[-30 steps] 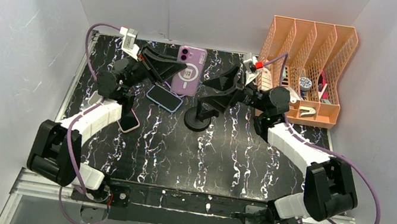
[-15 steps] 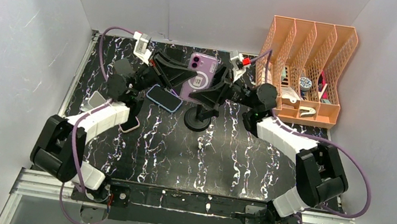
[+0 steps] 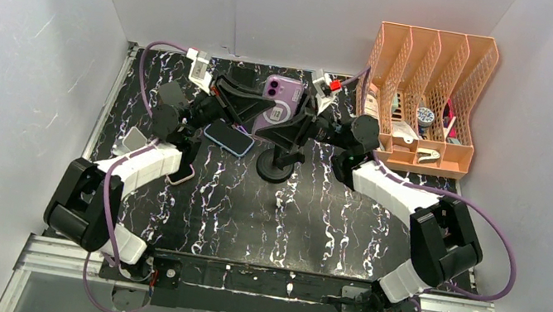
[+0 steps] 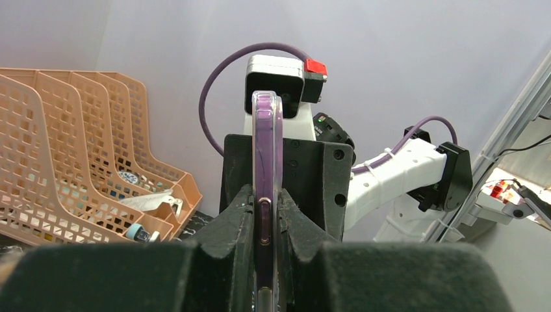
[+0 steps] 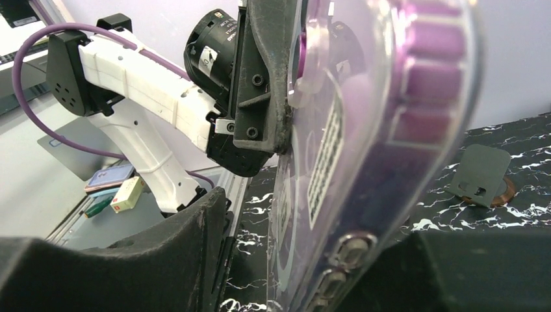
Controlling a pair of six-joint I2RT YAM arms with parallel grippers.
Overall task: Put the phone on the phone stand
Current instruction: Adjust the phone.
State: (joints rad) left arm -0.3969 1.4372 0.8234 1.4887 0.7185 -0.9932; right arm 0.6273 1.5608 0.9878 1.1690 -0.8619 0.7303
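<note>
A: What has the left gripper (image 3: 252,110) got?
B: It is clamped tight on one edge of the purple phone (image 3: 279,105), up in the air above the phone stand (image 3: 275,169).
A: And the right gripper (image 3: 297,126)?
B: Half-wide, straddling the phone's other edge, with a gap showing beside one finger.

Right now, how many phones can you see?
3: a purple phone held up in the middle, a dark phone flat on the table, a pink-edged phone half under the left arm. More may be hidden.

Purple phone (image 4: 267,146) edge-on, tight in the left claw (image 4: 267,203); orange rack (image 4: 65,143) at left.
</note>
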